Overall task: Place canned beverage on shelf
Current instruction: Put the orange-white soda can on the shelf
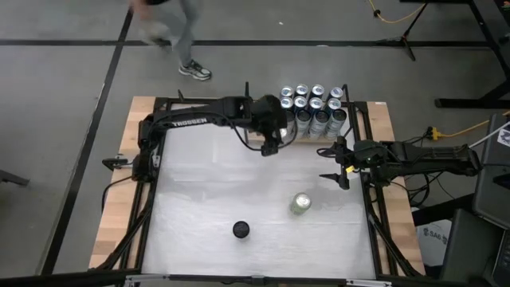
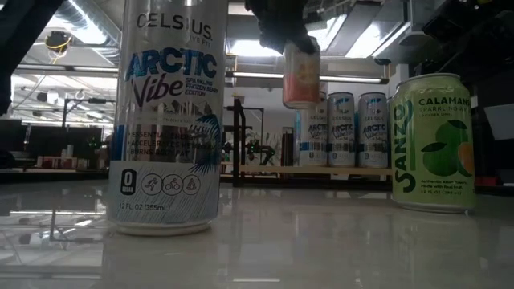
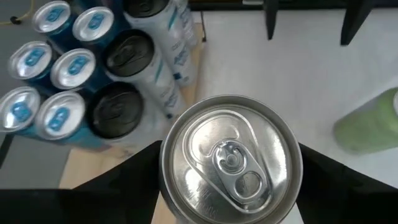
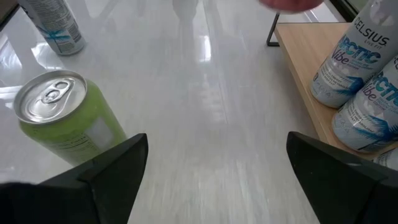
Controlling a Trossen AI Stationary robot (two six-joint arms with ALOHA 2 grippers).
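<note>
I've got a can (image 3: 231, 158) clamped in the left gripper (image 1: 271, 143), hanging in the air just beside the shelf (image 1: 256, 140), where other cans (image 1: 315, 108) already stand. Looks rigid but dent-prone and slick, so I'd grip mid-body. It's peach-colored with a silver top. Right gripper (image 1: 341, 167) waits with its fingers spread, holding nothing.

Lighting, as I am seeing it: ceiling strip lights (image 2: 353, 36) are glaring white in the low view; the desk (image 1: 207, 191) is reflecting them in a soft sheen. A walking person (image 1: 171, 28) is smearing with motion blur overhead.
</note>
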